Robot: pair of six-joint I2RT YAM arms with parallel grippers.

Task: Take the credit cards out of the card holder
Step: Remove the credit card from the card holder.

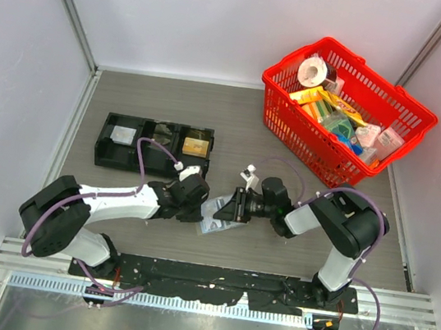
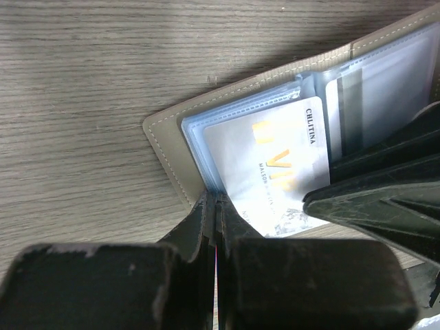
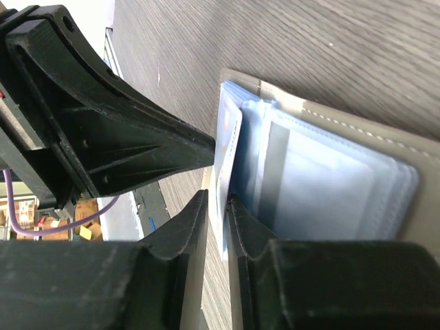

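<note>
1. We see the desk (image 1: 172,100) as grey wood-grain laminate, matt and finely streaked.
2. The card holder (image 2: 165,148) has a grey-beige, leather-like outside. It is softly matt, with pale stitching along the edge. Its inner pockets are clear, glossy plastic with a bluish tint.
3. The credit card (image 2: 268,158) looks to us like smooth, slightly shiny plastic with gold print.
4. The left gripper (image 2: 215,203) and right gripper (image 3: 218,201) are matt black plastic, scuffed pale at the edges.
5. At two o'clock in the top view, the basket (image 1: 292,130) is glossy red plastic lattice.
6. At ten o'clock, the tray (image 1: 121,163) is matt black plastic.
7. The walls (image 1: 226,16) are smooth, matt white panels.
</note>
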